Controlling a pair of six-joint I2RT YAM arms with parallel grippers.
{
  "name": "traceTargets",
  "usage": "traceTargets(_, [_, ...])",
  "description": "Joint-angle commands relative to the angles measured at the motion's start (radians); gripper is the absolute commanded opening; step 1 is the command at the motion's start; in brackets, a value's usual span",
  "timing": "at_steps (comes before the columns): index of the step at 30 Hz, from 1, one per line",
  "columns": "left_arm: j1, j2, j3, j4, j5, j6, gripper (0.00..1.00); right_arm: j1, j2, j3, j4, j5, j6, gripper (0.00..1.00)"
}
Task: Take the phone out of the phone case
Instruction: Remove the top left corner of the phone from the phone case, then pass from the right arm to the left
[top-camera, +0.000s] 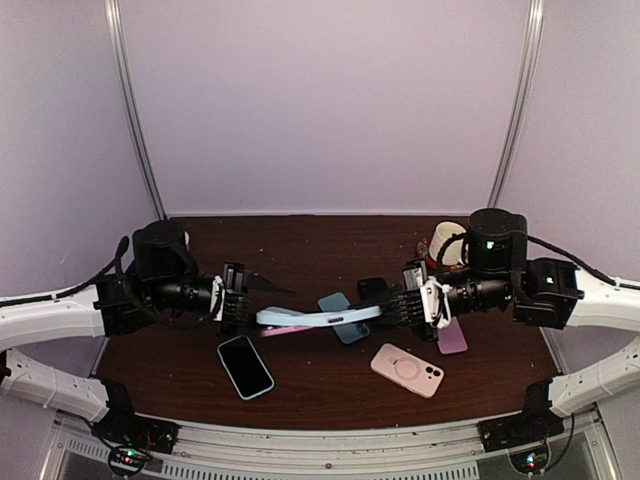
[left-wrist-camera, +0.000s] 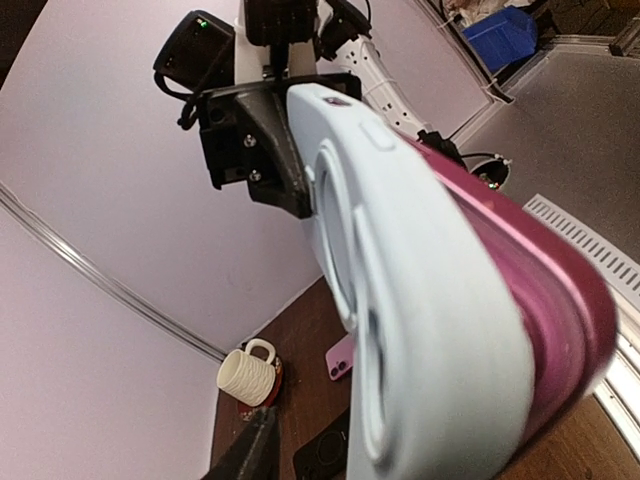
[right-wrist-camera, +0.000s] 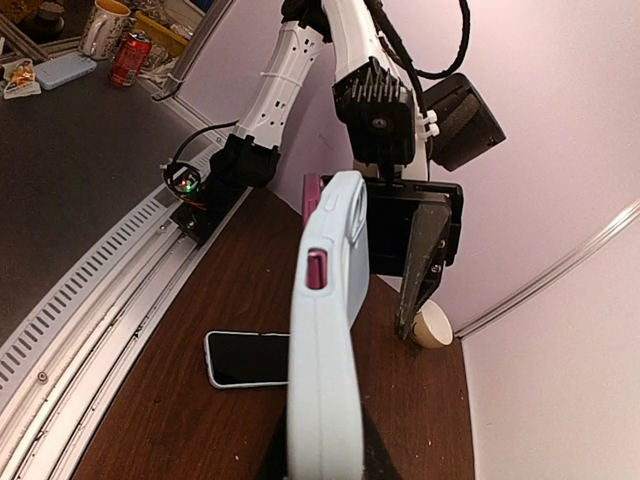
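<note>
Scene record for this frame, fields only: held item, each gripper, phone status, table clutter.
held item: light blue phone case, raised off the table, in the right gripper
left gripper: part open at phone case, left end
right gripper: shut on phone case, right end
phone: pink, in the case, edge peeking out near left end
on table: loose phones, mug

The left arm and right arm have smooth white shells and bulky black joint housings, with a small green light on the right one. Black cables loop past the joints, and small screws dot the right pincer, which is black and angular.
</note>
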Motion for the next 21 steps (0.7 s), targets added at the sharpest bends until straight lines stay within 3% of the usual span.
traceTargets(1, [0.001, 0.007, 0.010, 0.188, -0.096, -0.057, 0.38, 0.029, 0.024, -0.002, 0.104, -0.028, 0.012, 0.00])
traceTargets(7, [0.001, 0.018, -0.009, 0.370, -0.295, -0.204, 0.38, 0.051, 0.074, -0.039, 0.257, 0.079, 0.023, 0.00])
traceTargets(12, [0.002, 0.022, -0.019, 0.410, -0.436, -0.206, 0.38, 0.064, 0.126, -0.054, 0.353, 0.213, 0.026, 0.00])
traceTargets(21, [0.029, -0.003, -0.021, 0.403, -0.452, -0.183, 0.39, 0.073, 0.147, -0.088, 0.450, 0.519, -0.011, 0.00])
